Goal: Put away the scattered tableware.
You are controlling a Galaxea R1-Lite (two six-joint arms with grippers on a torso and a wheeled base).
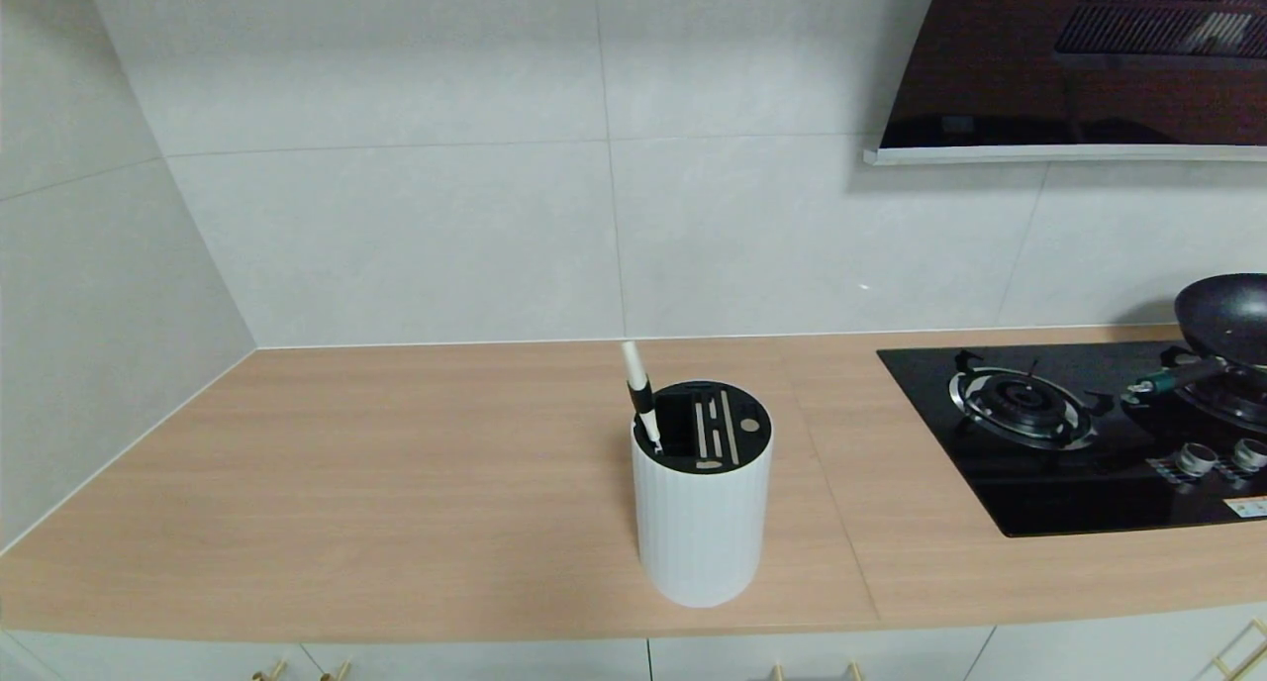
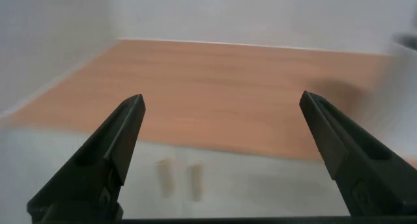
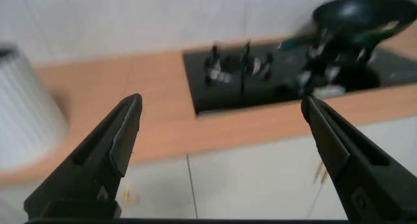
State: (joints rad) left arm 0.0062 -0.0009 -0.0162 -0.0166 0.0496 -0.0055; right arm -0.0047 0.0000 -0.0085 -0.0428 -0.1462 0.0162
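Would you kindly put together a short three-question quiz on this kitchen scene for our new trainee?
1. True or false: the left gripper is shut on a spoon.
2. What stands in the white holder? A. one utensil with a black-and-white handle; B. three forks; C. nothing.
3. Fill in: the black wok sits on the ____.
Key: 1 false, it is open and empty; 2 A; 3 stove.

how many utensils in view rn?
1: a utensil with a white-and-black handle, standing in the white holder on the counter. Others may be hidden inside it.
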